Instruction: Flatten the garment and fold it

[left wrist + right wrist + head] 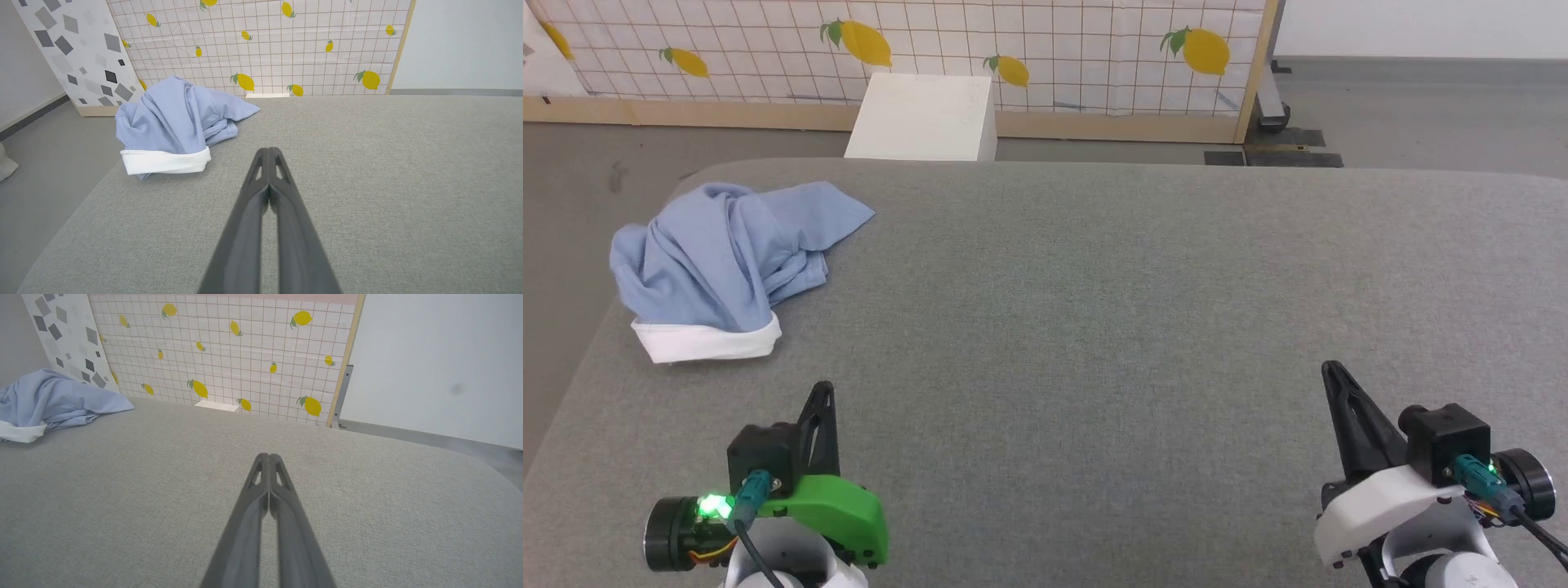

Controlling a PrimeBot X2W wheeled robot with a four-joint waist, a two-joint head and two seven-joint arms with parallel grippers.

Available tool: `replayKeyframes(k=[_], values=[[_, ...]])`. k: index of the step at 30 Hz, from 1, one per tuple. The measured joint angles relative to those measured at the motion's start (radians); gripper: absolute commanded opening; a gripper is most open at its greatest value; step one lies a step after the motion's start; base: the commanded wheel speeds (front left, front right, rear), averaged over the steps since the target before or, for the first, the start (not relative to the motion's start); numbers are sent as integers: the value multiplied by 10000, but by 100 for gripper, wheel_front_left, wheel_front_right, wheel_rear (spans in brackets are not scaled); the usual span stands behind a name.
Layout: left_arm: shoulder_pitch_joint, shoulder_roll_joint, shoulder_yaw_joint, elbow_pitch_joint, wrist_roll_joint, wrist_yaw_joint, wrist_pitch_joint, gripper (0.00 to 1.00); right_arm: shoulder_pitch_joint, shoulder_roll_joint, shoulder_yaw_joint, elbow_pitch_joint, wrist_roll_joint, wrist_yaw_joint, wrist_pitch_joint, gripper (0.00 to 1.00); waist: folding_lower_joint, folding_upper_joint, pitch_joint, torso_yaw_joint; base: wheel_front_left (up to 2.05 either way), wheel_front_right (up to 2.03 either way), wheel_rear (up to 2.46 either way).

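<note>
The garment (727, 253) lies bunched at the tabletop's (1094, 327) far left corner, unflattened, while the left tool (823, 390) and right tool (1331, 371) sit closed and empty by the near edge.

You see a green shell on the left gripper (823, 390), a white one on the right gripper (1331, 371). Each carries a black block, a teal cable plug, and long dark fingers (245, 228) with slotted tips.
</note>
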Motion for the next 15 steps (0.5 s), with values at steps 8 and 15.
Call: replayKeyframes(k=[8, 15], values=[[0, 0, -2, 0, 0, 0, 0, 0, 0, 0, 0, 0, 0, 0, 0, 0, 0, 0, 0, 0, 0, 0, 0], [3, 2, -21, 2, -54, 0, 0, 100, 5, -6, -2, 8, 2, 0, 0, 100, 0, 0, 0, 0, 0, 0, 0]])
